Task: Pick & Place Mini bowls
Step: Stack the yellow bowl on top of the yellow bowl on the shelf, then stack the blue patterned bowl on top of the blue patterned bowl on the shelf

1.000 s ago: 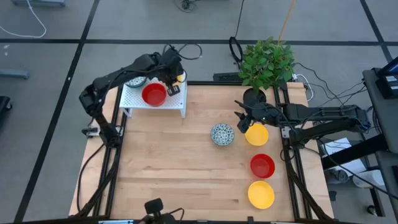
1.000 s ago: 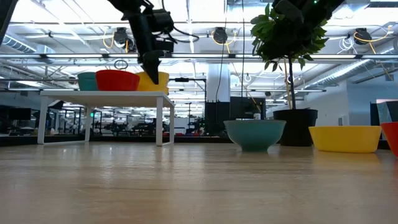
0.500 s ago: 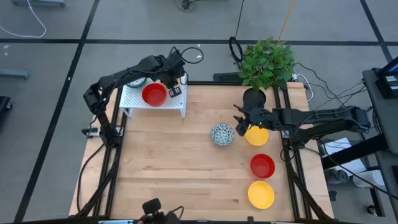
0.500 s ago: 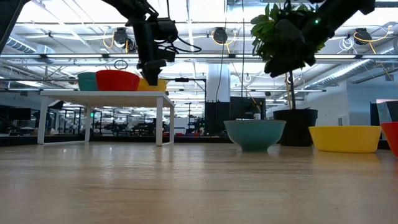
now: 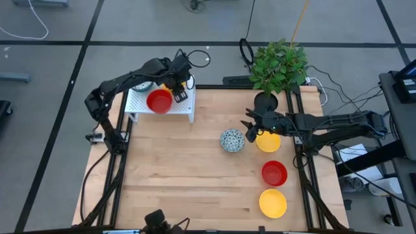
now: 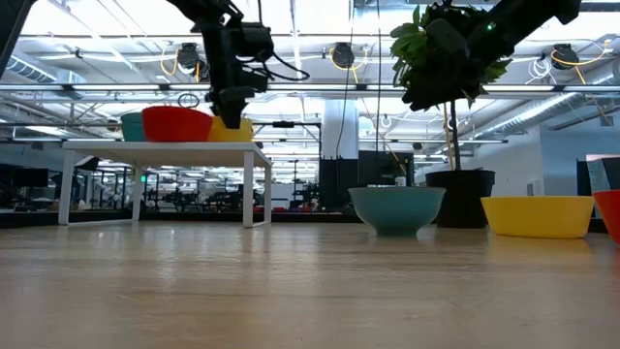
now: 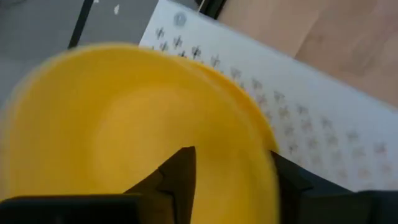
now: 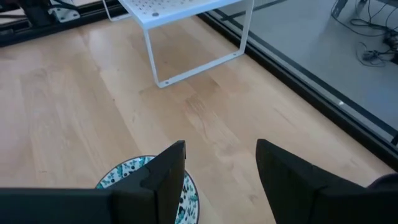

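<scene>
My left gripper (image 5: 174, 88) hangs open over the white rack (image 5: 179, 109) at the table's far left. It points down at a yellow bowl (image 7: 124, 124), one finger over the bowl's inside and one outside its rim. That bowl (image 6: 235, 130) sits on the rack beside a red bowl (image 5: 159, 101) and a speckled bowl (image 5: 142, 84). My right gripper (image 8: 221, 177) is open in the air above the gap between a speckled bowl (image 5: 232, 140) and a yellow bowl (image 5: 268, 140) on the table. My left gripper's fingers stand either side of the yellow bowl's rim (image 7: 264, 155), coming from above. Whether either finger touches the rim cannot be told. The bowl rests on the rack.
A red bowl (image 5: 274, 173) and another yellow bowl (image 5: 273, 203) sit near the table's right edge. A potted plant (image 5: 278, 65) stands at the far right, close behind my right arm. Bare wood lies across the table's middle and near left.
My left gripper has opened over the rack, and the yellow bowl has shifted a little toward the red bowl and now sits on the rack. My right gripper has come down toward the bowls on the table, staying open.
</scene>
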`<state>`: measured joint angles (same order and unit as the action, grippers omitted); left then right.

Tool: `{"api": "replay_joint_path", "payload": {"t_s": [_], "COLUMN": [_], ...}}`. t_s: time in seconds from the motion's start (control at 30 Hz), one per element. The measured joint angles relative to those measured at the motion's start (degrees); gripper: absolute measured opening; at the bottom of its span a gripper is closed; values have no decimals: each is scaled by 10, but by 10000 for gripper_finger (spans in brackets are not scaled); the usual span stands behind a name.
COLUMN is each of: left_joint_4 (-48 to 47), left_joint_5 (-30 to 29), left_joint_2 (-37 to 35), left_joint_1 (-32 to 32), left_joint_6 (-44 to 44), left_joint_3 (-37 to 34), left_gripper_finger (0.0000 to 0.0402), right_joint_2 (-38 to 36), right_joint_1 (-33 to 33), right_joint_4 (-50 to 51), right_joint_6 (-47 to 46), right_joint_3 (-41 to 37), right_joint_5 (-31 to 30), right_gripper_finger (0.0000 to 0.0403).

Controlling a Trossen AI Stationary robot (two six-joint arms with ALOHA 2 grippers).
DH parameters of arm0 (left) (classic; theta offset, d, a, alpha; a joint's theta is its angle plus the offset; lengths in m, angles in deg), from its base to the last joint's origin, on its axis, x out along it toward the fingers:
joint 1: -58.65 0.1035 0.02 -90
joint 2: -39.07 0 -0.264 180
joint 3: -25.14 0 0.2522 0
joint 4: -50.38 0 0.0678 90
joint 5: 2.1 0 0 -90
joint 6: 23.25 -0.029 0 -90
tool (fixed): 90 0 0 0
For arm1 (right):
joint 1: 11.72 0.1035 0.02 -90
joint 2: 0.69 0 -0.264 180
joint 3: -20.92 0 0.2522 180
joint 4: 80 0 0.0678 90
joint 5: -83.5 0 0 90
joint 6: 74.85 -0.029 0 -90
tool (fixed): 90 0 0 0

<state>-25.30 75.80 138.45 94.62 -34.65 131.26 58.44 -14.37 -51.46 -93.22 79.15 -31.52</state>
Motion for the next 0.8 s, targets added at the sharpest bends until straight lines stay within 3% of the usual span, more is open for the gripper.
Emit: {"api": "replay_joint_path", "payload": {"t_s": [0.4,0.63,0.8], "left_joint_4": [39,109,145], "left_joint_5": [7,155,179], "left_joint_2": [-84,-103,-75], "left_joint_1": [-13,-75,-149], "left_joint_6": [32,108,133], "left_joint_3": [-1,0,0], "left_gripper_finger": [168,168,168], "right_joint_2": [0,0,0], "right_joint_1": [0,0,4], "right_joint_4": [0,1,1], "right_joint_6": [0,0,0], "right_joint_3": [0,0,0], "right_joint_5": [0,26,29], "right_gripper_finger": [187,187,187]}}
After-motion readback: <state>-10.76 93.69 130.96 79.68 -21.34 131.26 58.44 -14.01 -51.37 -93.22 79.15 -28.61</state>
